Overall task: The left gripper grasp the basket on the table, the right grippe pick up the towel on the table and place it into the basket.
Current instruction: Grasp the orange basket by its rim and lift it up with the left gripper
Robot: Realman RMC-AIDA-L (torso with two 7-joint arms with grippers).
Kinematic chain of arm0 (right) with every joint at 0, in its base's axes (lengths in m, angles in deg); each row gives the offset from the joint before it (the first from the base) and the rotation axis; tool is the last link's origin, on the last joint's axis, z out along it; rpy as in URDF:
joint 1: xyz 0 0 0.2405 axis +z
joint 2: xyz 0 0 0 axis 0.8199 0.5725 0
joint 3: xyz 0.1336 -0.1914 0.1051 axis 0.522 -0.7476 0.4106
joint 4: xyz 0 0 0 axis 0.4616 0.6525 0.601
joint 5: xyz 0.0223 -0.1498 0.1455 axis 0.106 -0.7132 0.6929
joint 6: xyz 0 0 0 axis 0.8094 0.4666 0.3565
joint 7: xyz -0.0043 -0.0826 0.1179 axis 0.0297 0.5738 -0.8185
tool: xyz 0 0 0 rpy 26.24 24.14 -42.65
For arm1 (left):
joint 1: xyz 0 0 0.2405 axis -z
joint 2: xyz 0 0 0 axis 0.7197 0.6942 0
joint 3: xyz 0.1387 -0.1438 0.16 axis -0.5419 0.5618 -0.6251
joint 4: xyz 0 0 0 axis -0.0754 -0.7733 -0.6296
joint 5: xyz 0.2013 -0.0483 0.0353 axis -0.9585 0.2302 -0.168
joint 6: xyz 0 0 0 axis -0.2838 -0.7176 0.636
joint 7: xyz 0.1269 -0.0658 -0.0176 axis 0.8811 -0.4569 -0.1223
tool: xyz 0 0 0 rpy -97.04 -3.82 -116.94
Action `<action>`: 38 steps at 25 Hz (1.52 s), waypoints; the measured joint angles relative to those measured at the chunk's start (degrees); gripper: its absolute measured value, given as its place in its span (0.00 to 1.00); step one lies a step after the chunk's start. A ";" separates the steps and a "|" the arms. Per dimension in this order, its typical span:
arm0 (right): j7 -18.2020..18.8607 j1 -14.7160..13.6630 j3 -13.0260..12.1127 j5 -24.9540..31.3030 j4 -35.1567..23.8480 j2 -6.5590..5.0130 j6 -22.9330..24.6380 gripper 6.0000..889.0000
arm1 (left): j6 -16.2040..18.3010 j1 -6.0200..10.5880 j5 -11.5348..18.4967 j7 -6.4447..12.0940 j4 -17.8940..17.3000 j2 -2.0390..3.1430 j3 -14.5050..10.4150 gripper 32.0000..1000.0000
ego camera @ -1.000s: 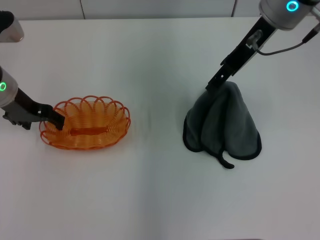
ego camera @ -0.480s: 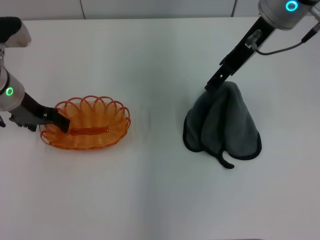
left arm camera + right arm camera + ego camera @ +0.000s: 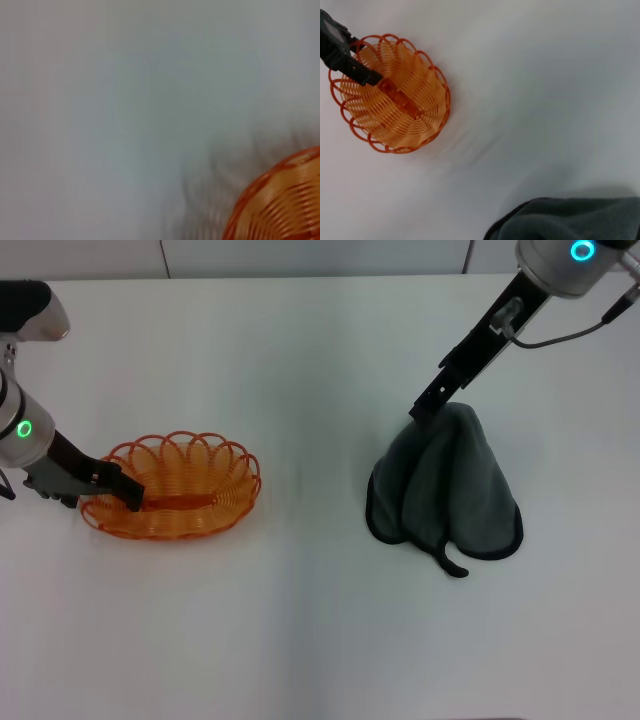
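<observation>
The orange wire basket (image 3: 190, 490) sits on the white table (image 3: 300, 630) at the left. My left gripper (image 3: 127, 494) reaches over the basket's left rim and is starting to close on it; the right wrist view shows the left gripper (image 3: 368, 76) with its black tip over the basket (image 3: 400, 107) rim. The left wrist view catches only a blurred edge of the basket (image 3: 285, 207). The dark grey towel (image 3: 450, 490) stands in a peak at the right. My right gripper (image 3: 421, 412) is shut on that peak, and the towel's hem still rests on the table. A corner of the towel (image 3: 570, 220) shows in the right wrist view.
Bare tabletop lies between the basket and the towel and all along the front. The table's far edge runs along the top of the head view, with a grey wall behind it. A black cable (image 3: 560, 337) hangs off the right arm.
The left arm has shifted right and down, and its claw has slid a little further along the basket's left rim. The basket, the towel and the right arm have stayed put.
</observation>
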 joint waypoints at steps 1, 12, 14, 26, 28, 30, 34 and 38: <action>0.00 0.00 0.00 0.00 0.00 0.00 0.00 0.96 | 0.00 0.00 0.00 0.01 0.00 0.00 0.00 0.81; 0.00 0.00 -0.07 0.00 -0.01 0.00 0.05 0.96 | 0.14 -0.03 0.55 -0.47 0.00 0.01 0.57 0.50; 0.00 0.00 -0.07 0.00 -0.01 0.00 0.05 0.96 | 0.49 -0.08 0.55 -0.45 0.00 0.01 0.55 0.45; 0.00 0.00 -0.19 0.00 -0.01 -0.01 0.05 0.96 | 0.88 -0.26 0.91 0.85 0.00 0.01 0.67 0.32; 0.00 0.00 -0.23 0.00 -0.01 0.00 0.05 0.96 | 0.76 -0.30 1.28 1.13 0.00 0.02 0.69 0.32; 0.00 0.00 -0.24 0.00 -0.01 0.00 0.05 0.96 | 0.47 -0.36 1.55 1.28 0.00 0.09 0.70 0.31; 0.00 0.00 -0.22 0.00 -0.01 0.00 0.05 0.96 | 0.25 -0.36 1.84 1.45 -0.06 0.22 0.76 0.31; 0.03 0.00 -0.24 0.00 -0.01 0.00 0.05 0.96 | 0.03 -0.36 2.82 1.48 -0.26 0.50 0.79 0.29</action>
